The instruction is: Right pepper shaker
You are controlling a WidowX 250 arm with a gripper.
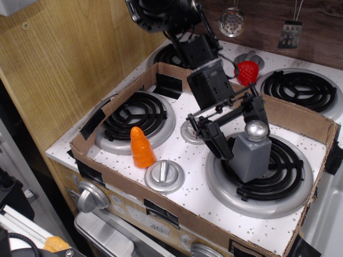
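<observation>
Arm [177, 21] cut off at top edge, right rear burner [305, 88] clipped by right edge, pepper shaker [250, 152] base partly hidden.

Pepper shaker [250, 154] upright on rt burner [261, 171]; hand [238, 134] open astride.

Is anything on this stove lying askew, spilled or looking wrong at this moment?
Nothing is tipped or spilled. The pepper shaker stands upright on the right burner, with the gripper open around it. One oddity: an orange cone toy stands at the left burner's edge.
</observation>
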